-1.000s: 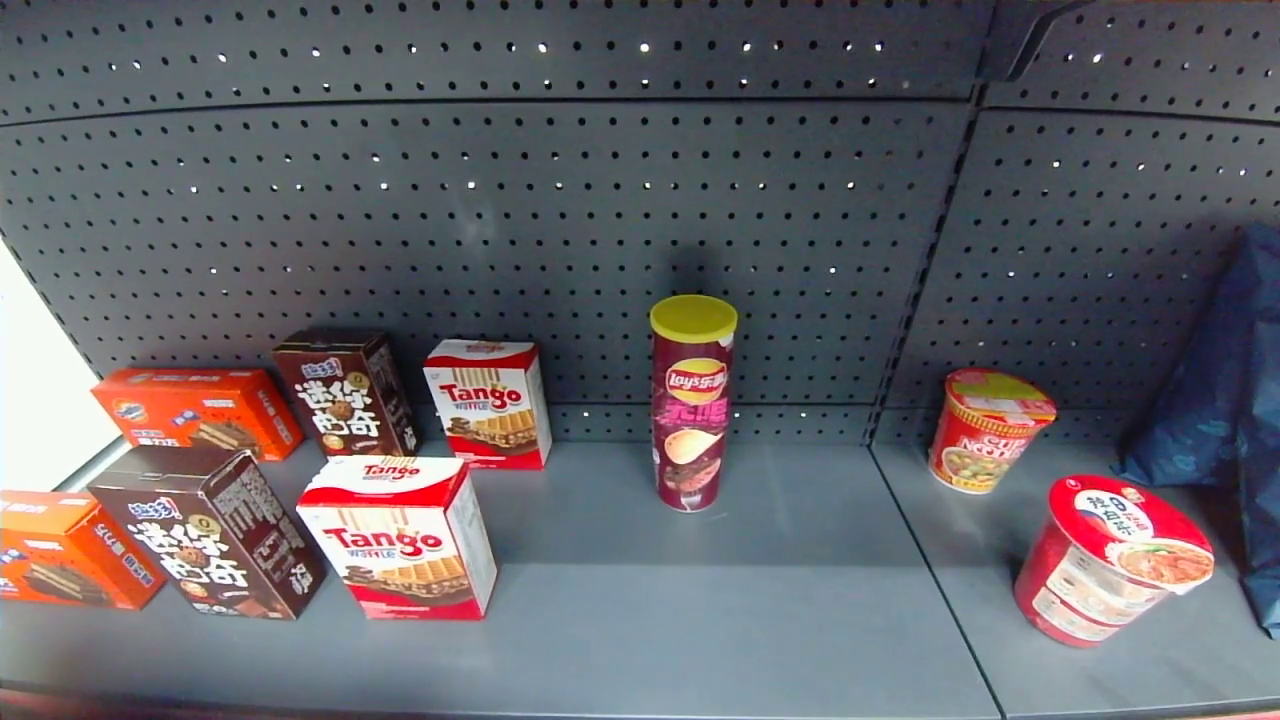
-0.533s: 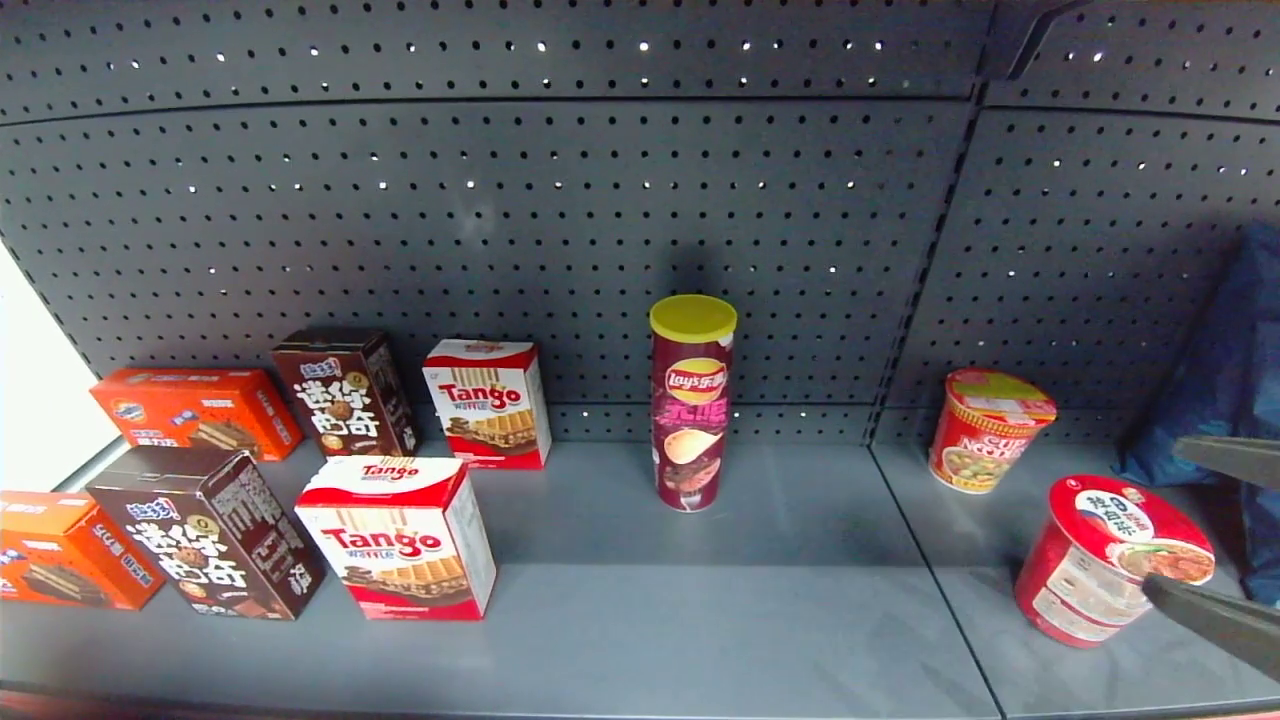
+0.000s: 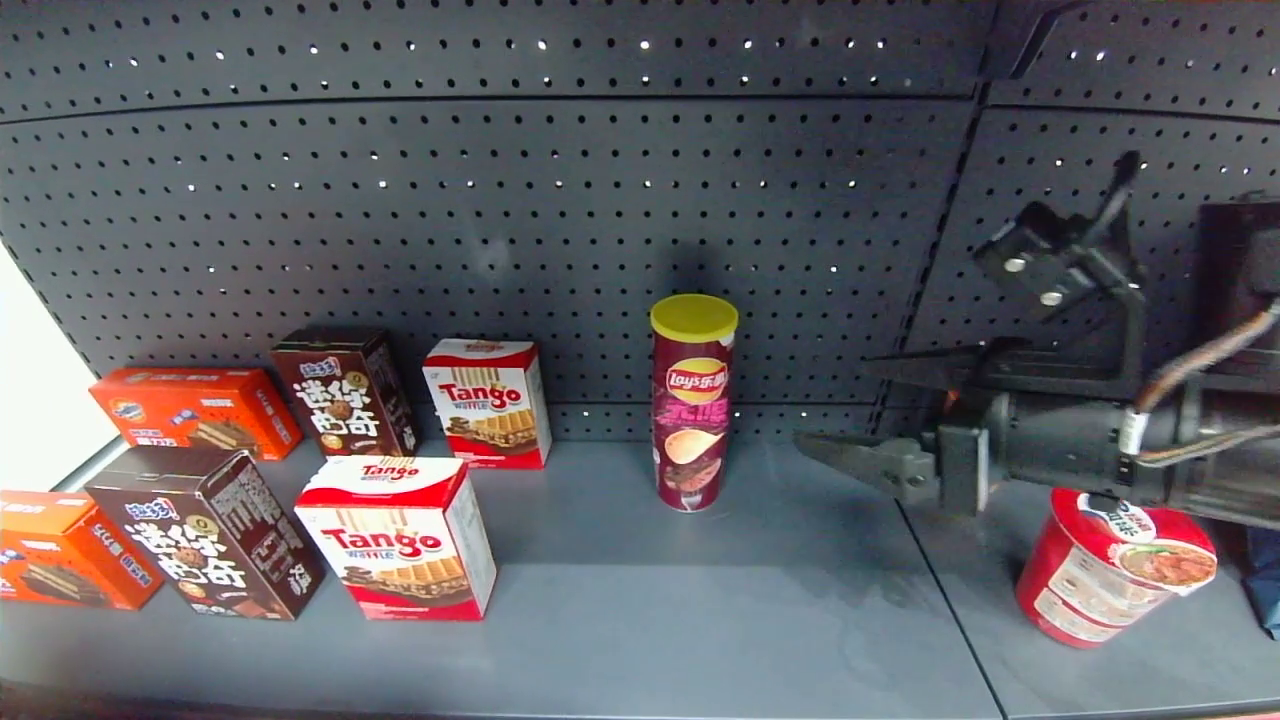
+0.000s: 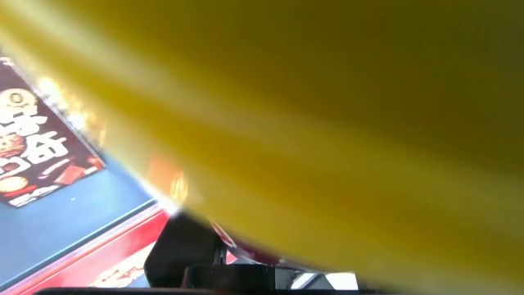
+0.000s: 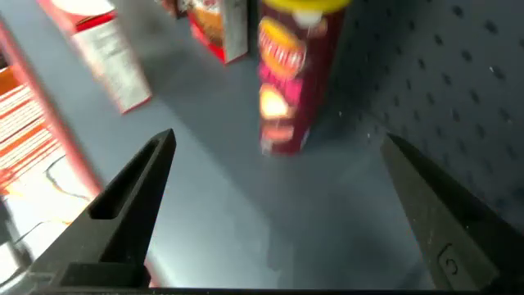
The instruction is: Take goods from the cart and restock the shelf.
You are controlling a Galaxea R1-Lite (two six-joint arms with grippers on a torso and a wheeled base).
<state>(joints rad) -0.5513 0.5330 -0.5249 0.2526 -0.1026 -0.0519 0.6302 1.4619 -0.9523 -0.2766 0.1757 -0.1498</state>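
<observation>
A maroon chip can [image 3: 692, 400] with a yellow lid stands upright on the grey shelf [image 3: 640, 600], near the pegboard back. My right gripper [image 3: 835, 400] hangs open just right of it, fingers pointing at the can and nothing between them. In the right wrist view the can [image 5: 295, 82] stands beyond the open gripper [image 5: 278, 139], between its two dark fingers [image 5: 135, 205]. A red cup noodle bowl [image 3: 1110, 565] leans on the shelf below the right arm. A blurred yellow surface [image 4: 327, 106] sits close against the left wrist camera.
Wafer boxes [image 3: 405, 535], brown biscuit boxes [image 3: 210, 545] and orange boxes [image 3: 195, 410] stand in two rows on the shelf's left half. A brown box [image 4: 33, 147] lies past the yellow surface. The shelf front between the boxes and the bowl is bare.
My right arm has swung in from the right edge, leftward, to just right of the chip can. It now hides the rear cup noodle.
</observation>
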